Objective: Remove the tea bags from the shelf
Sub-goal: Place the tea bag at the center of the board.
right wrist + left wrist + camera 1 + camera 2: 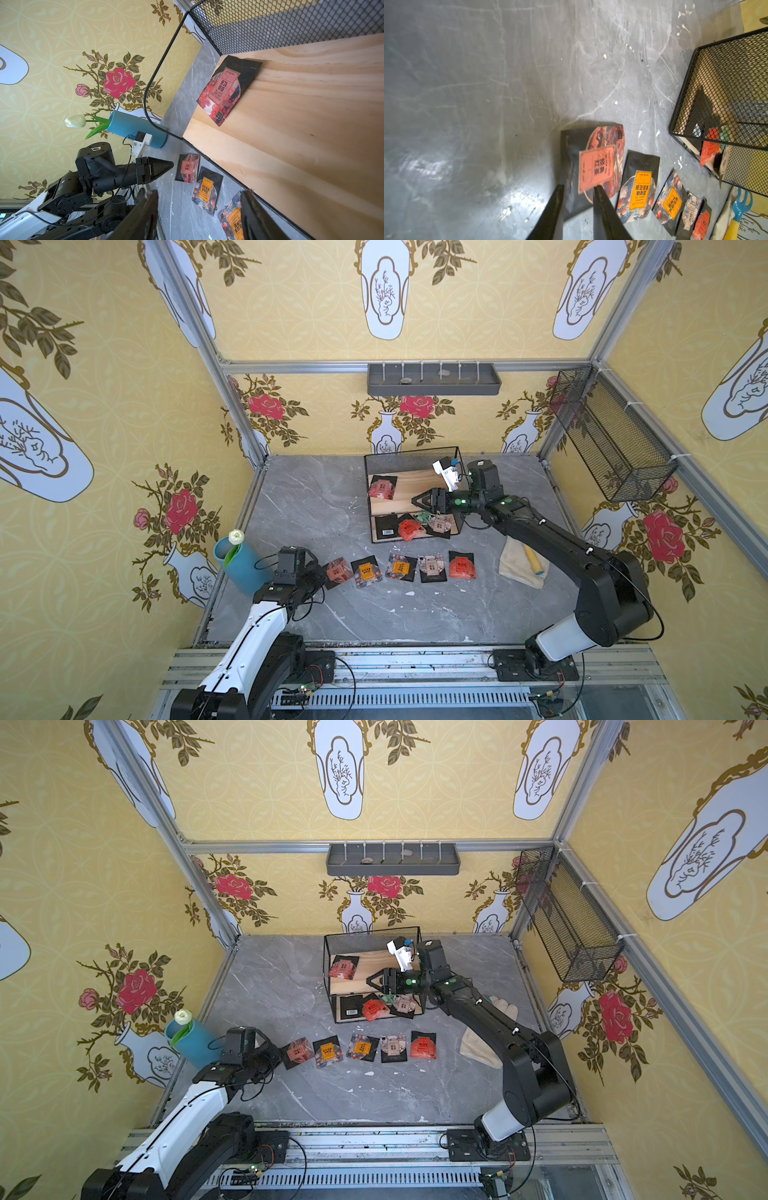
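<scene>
Tea bags (461, 565) — flat black-edged squares, red or orange fronts

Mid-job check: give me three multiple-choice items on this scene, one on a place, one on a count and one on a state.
1. Where on the two-tier wooden wire-frame shelf does the lone red-fronted square tea bag lie?
A. lower board
B. upper board
C. hanging on the mesh back

2. How many tea bags lie in a row on the grey marble table in front of the shelf?
A. three
B. five
C. eight

3. The black right parallel gripper is:
A. shut on a tea bag
B. shut, empty
C. open, empty

Answers:
1 B: it lies by itself on the upper board.
2 B: both top views show five side by side.
3 C: in the right wrist view its fingers stand wide apart with nothing between them.
</scene>
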`<action>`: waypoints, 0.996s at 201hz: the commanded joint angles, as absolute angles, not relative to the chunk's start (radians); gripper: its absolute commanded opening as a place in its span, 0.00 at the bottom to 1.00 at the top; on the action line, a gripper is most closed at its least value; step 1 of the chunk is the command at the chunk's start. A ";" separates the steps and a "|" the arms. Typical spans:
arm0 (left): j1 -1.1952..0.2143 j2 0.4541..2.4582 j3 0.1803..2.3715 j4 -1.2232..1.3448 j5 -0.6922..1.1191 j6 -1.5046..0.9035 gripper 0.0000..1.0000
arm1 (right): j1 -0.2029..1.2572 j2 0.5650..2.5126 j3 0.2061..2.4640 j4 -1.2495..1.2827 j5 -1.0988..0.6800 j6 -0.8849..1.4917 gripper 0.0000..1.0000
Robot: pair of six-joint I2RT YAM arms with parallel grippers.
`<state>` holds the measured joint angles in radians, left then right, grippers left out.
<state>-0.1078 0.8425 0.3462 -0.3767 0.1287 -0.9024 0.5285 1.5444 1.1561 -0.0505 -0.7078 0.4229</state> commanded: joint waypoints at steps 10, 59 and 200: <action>-0.107 0.799 0.366 -0.441 0.095 -0.908 0.39 | 0.528 1.531 1.154 -0.006 -0.709 0.426 0.66; -0.110 0.738 0.406 -0.489 0.109 -0.904 0.47 | 0.528 1.521 1.147 -0.006 -0.704 0.426 0.67; -0.263 0.851 0.583 -0.386 0.164 -0.861 0.64 | 0.523 1.494 1.124 -0.018 -0.675 0.419 0.73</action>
<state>-0.2527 0.8314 0.5686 -0.4530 0.1371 -0.8722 0.5262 1.5078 1.1324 -0.0509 -0.6926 0.4213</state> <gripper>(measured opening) 0.632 0.723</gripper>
